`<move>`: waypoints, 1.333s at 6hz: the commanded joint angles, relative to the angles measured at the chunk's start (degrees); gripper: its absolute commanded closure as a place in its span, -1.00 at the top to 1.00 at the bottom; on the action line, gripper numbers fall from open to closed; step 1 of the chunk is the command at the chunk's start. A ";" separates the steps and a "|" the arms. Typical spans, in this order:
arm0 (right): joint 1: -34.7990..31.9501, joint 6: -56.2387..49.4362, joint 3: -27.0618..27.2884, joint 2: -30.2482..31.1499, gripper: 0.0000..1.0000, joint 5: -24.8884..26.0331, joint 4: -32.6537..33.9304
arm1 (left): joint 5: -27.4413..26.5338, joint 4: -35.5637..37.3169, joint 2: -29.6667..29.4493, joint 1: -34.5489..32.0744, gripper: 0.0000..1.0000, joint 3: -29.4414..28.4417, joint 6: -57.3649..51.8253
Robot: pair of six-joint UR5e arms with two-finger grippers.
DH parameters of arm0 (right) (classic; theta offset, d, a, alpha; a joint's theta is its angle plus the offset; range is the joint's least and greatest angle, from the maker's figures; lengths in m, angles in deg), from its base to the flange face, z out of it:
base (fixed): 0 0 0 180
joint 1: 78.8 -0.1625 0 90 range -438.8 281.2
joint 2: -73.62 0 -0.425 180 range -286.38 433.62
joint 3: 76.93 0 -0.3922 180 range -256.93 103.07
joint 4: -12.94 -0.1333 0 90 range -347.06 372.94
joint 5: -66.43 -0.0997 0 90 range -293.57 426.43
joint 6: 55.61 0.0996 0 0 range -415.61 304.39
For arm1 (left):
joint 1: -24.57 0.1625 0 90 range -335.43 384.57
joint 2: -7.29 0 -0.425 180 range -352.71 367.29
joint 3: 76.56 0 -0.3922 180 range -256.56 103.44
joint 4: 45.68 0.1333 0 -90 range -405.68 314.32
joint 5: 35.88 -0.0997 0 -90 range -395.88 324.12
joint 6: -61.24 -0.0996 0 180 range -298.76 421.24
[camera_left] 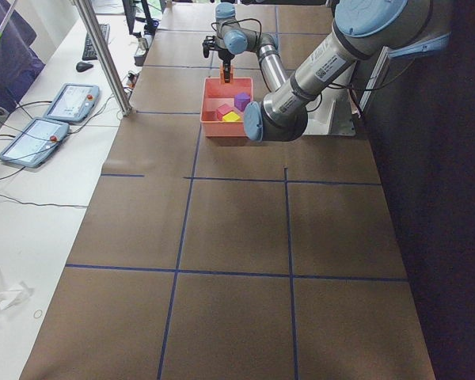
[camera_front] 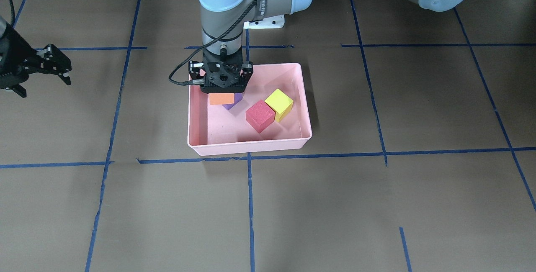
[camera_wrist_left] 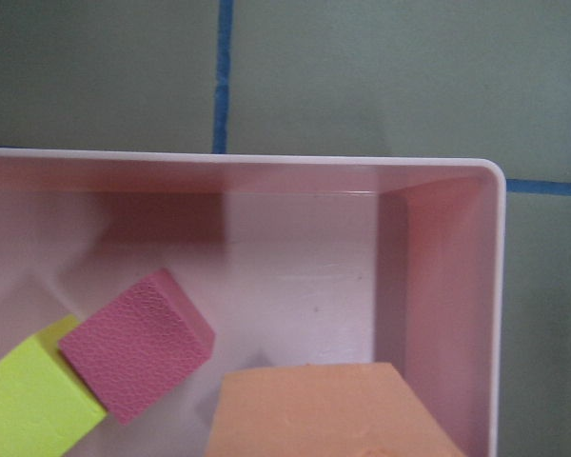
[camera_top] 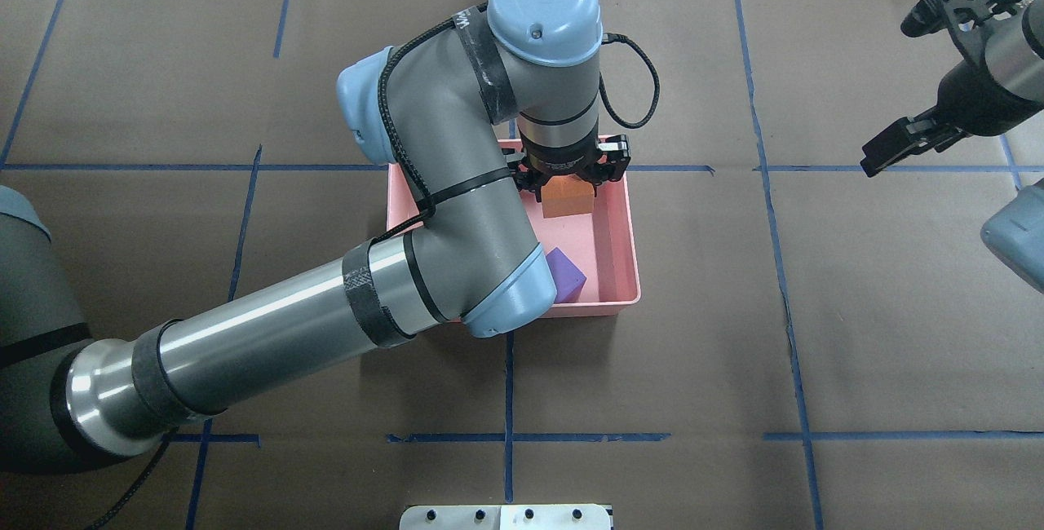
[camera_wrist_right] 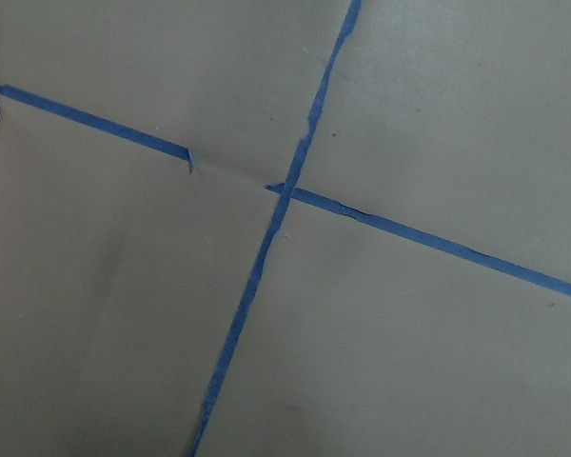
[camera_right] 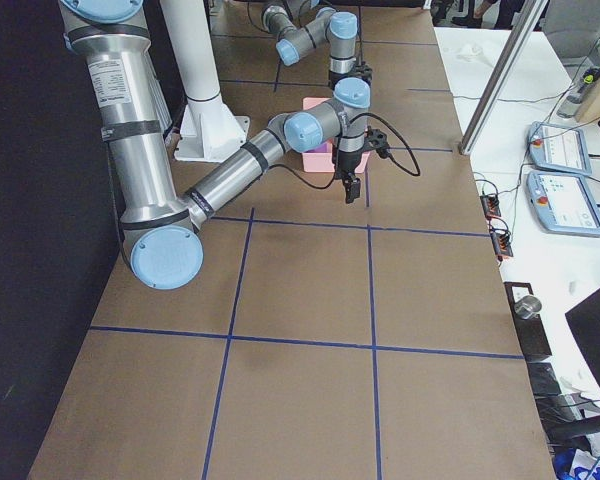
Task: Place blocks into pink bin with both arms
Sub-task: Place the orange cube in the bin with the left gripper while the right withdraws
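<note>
Left tool is clamped on the orange block, hanging it over the pink bin, close to the bin's far right corner in the overhead view. Red block, yellow-green block and purple block already lie inside. Right tool is spread wide and empty, well apart over bare table.

Risks:
- The block looks to be above the rim, so releasing from here may bounce the light foam off the sloped wall and out.
- It sits near the wall. Any drift right and it lands on the rim.
- Foam may stick to one pad and get dragged out on retract.

Lower first, then open.
</note>
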 commanded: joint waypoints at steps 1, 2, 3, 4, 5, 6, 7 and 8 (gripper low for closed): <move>-3.71 -6.33 0.88 4.08 1.00 -1.36 -0.01 | 1.34 1.14 9.49 -2.17 1.00 10.63 -8.59; -7.74 -13.34 0.88 7.59 1.00 -2.68 0.08 | 3.79 3.07 18.89 -6.10 1.00 19.60 -16.41; -11.52 -20.02 0.88 11.45 1.00 -3.57 0.08 | 5.81 3.52 26.99 -10.32 1.00 25.43 -25.54; -15.74 -26.96 0.53 15.32 1.00 -3.84 0.08 | 8.36 3.61 34.46 -15.58 1.00 28.71 -37.21; -19.43 -32.08 0.09 18.93 1.00 -3.84 0.08 | 11.95 3.44 40.45 -21.55 1.00 29.09 -48.89; -23.21 -34.22 -0.52 21.66 0.99 -4.10 0.08 | 15.73 3.61 46.43 -30.05 1.00 28.66 -62.15; -26.12 -34.41 -2.87 22.99 0.99 -5.58 0.08 | 18.98 3.00 53.63 -38.57 1.00 27.35 -72.20; -26.93 -34.50 -5.07 23.01 0.98 -7.07 0.08 | 19.54 2.82 58.05 -45.18 1.00 24.29 -82.14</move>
